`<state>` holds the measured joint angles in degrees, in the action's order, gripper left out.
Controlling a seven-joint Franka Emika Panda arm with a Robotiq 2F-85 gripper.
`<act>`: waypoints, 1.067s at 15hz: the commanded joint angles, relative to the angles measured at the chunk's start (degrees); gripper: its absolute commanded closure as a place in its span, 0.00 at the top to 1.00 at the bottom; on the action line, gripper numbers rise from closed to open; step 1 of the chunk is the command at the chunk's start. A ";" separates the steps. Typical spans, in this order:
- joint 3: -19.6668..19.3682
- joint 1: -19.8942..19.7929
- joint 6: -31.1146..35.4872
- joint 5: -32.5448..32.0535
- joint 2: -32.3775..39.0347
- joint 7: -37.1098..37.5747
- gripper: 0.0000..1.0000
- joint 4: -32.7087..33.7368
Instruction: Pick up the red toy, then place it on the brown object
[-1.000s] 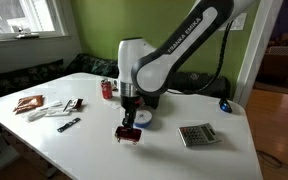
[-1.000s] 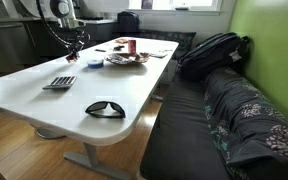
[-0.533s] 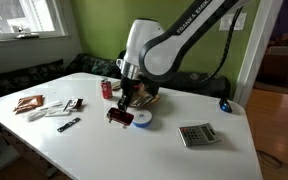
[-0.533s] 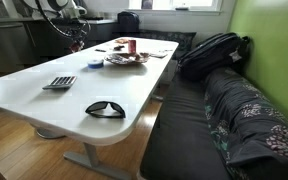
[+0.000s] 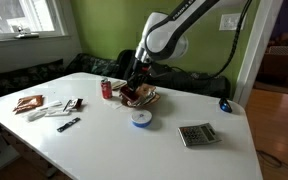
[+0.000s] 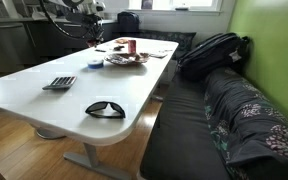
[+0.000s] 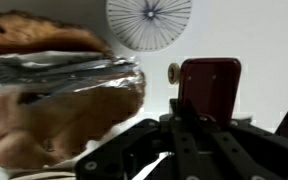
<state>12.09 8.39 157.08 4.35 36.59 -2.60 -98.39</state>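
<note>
Pincer (image 5: 132,86) is clamped on the red toy (image 7: 209,85), holding it clear of the tabletop (image 5: 104,140). The toy hangs by the brown object's (image 5: 147,98) edge, near the white disc (image 7: 149,20).

In the wrist view the brown basket (image 7: 34,120) is blurry and runs off the left edge. The shiny stuff (image 7: 69,72) in it may be foil. The top edge cuts the white disc (image 7: 149,18). The dark fingers (image 7: 199,145) hide the bottom of the red toy (image 7: 209,85).
</note>
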 commanded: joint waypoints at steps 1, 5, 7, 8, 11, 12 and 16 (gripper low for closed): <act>-0.15 -5.74 1.53 5.63 -0.17 1.14 0.01 -2.79; -1.09 -7.06 0.65 6.72 0.53 1.21 0.05 -1.43; -1.10 -7.29 0.95 7.12 0.57 2.04 0.01 -1.54; -0.78 -7.50 -0.30 9.67 1.78 5.51 0.01 0.91; -2.92 -7.47 -4.47 11.96 3.79 12.13 0.01 6.28; -3.46 -7.44 -6.07 12.65 4.81 14.20 0.01 8.45; -8.52 -2.74 -11.39 12.12 11.55 28.63 0.01 20.39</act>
<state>7.40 1.39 149.02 15.77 41.53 16.50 -88.11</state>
